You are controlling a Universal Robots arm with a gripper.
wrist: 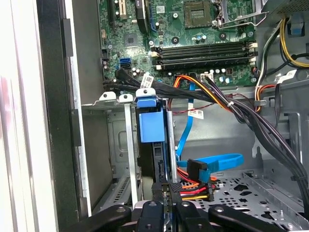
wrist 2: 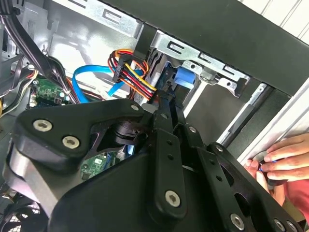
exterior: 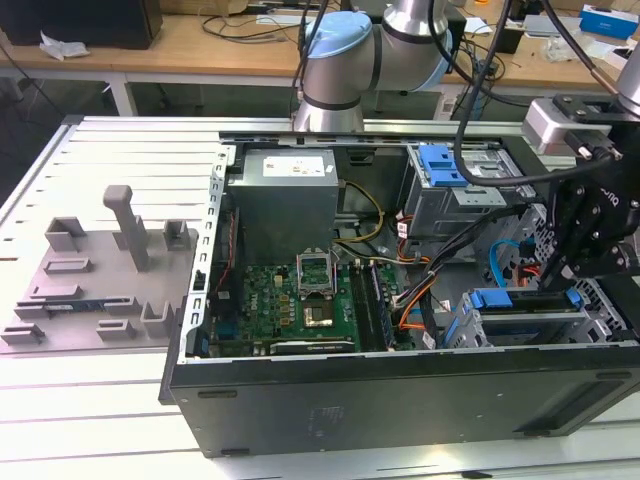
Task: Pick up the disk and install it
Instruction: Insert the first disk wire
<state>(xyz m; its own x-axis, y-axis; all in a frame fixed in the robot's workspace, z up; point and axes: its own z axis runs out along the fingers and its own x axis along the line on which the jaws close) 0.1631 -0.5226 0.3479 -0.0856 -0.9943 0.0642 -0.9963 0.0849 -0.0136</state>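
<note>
The disk (wrist: pixel 147 121) stands on edge in a slot of the metal drive cage (wrist: pixel 112 145) inside the open computer case. Its blue carrier end points toward the motherboard. In the exterior view the disk (exterior: pixel 520 299) lies in the cage at the case's front corner on that view's right. My gripper (wrist: pixel 166 203) sits at the disk's other end, fingers closed on its thin dark edge. In the second wrist view the black fingers (wrist 2: pixel 164 121) converge just behind the blue carrier (wrist 2: pixel 186 77). The exterior view shows my gripper (exterior: pixel 565 275) reaching down into the cage.
Orange, red and black power cables (wrist: pixel 198 181) and a blue data cable (wrist: pixel 227 162) lie beside the cage. A second cage with a blue latch (exterior: pixel 445 165) and the power supply (exterior: pixel 285 195) sit at the back. A person's hands hold a small object beside the case.
</note>
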